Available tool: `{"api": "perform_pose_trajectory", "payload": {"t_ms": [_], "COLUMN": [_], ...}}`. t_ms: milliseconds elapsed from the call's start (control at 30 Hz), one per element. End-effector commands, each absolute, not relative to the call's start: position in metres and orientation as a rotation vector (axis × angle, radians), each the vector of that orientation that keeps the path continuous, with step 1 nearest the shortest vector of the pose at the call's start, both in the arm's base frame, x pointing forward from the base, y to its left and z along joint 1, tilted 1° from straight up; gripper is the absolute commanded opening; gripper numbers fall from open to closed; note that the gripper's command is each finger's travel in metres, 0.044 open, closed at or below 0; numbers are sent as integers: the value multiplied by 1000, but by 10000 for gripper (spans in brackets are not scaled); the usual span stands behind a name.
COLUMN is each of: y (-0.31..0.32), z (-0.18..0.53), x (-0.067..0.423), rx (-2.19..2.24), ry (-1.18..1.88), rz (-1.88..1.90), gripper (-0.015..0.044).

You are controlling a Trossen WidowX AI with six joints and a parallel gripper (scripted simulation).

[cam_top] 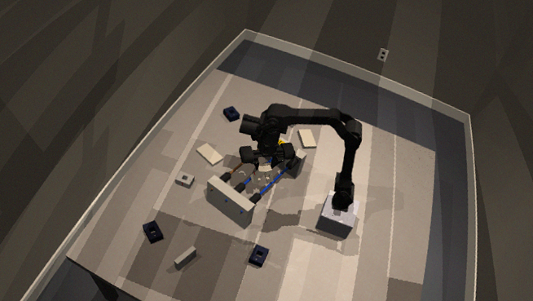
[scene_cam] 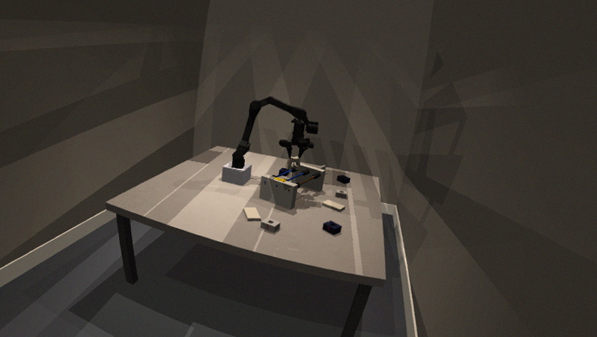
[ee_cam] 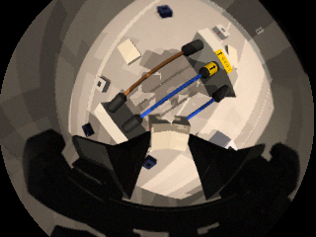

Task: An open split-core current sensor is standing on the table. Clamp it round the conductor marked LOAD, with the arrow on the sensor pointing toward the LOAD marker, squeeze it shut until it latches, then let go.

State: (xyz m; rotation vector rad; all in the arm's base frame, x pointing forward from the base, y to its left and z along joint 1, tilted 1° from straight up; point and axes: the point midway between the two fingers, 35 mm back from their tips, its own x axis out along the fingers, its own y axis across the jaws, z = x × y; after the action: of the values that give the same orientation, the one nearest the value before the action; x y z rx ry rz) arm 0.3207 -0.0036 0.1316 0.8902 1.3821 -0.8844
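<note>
My gripper (cam_top: 263, 163) (scene_cam: 295, 159) (ee_cam: 169, 136) is shut on the cream split-core sensor (cam_top: 262, 166) (scene_cam: 295, 162) (ee_cam: 169, 133) and holds it just above the conductor fixture. The fixture has two grey end blocks (cam_top: 228, 201) (ee_cam: 109, 118) with three conductors between them: a brown one (ee_cam: 154, 73), a middle blue one (ee_cam: 173, 90) (cam_top: 248, 179) and another blue one (ee_cam: 200, 109) (cam_top: 272, 180). A yellow marker (ee_cam: 224, 61) (cam_top: 281, 141) (scene_cam: 279, 178) sits on the far block by the middle blue conductor. In the wrist view the sensor hangs over the two blue conductors near the near block. I cannot read its arrow.
Dark blue blocks (cam_top: 230, 113) (cam_top: 153, 231) (cam_top: 258, 255), a small grey sensor (cam_top: 184, 178), two cream plates (cam_top: 209, 154) (cam_top: 307, 137) and a grey bar (cam_top: 185, 256) lie around the fixture. The arm's grey pedestal (cam_top: 336, 218) stands to the right.
</note>
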Motion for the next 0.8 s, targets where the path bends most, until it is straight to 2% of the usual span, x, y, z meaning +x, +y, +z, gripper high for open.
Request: {"api": "perform_pose_trajectory", "payload": {"t_ms": [0, 600, 767], "y": [-8, -26, -28], "z": [132, 126, 126], "x": [328, 353, 355], "rx": [1010, 1509, 1549], "ry": [1321, 984, 948], "rz": [-998, -1492, -1531], "gripper": [0, 0, 0]}}
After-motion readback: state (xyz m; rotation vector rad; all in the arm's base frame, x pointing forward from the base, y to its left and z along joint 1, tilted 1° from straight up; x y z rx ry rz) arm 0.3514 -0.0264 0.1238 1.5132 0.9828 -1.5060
